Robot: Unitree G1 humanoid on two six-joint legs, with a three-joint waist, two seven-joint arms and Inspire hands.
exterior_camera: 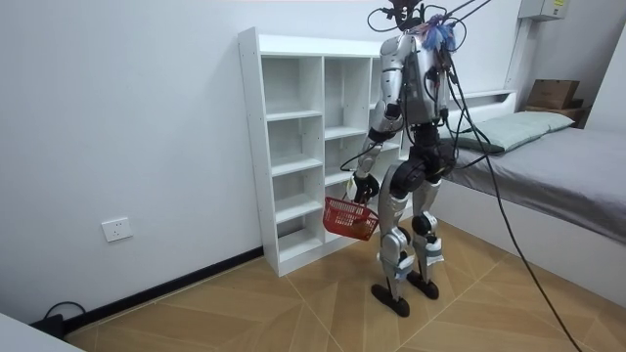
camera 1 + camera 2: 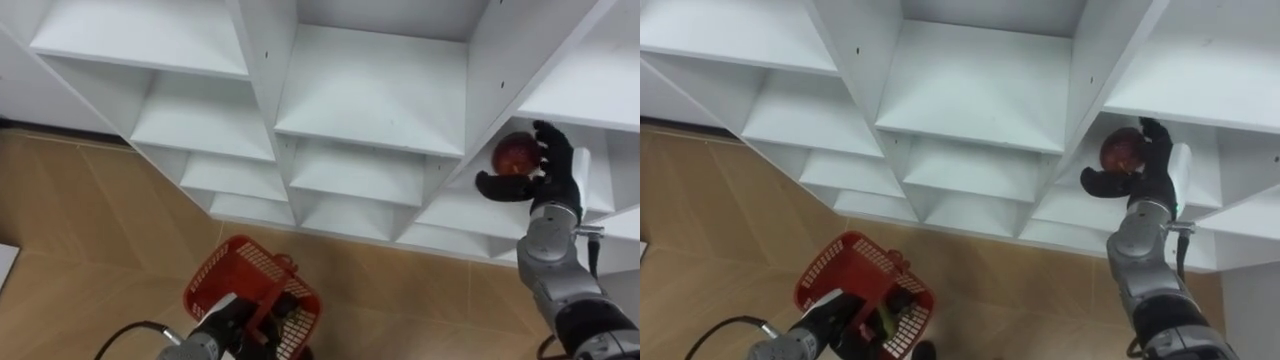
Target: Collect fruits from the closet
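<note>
The apple is seen in a right-side compartment of the closet, near its front edge; it is surrounded by the still open right robot hand, thumb below and fingers curled over the top, prob. so that it can be lifted out w/o rolling away; the left robot hand is closed on the handle of the basket, which is held low in front of the closet, ready to receive the fruit; taking the apple out is judged the next step.
</note>
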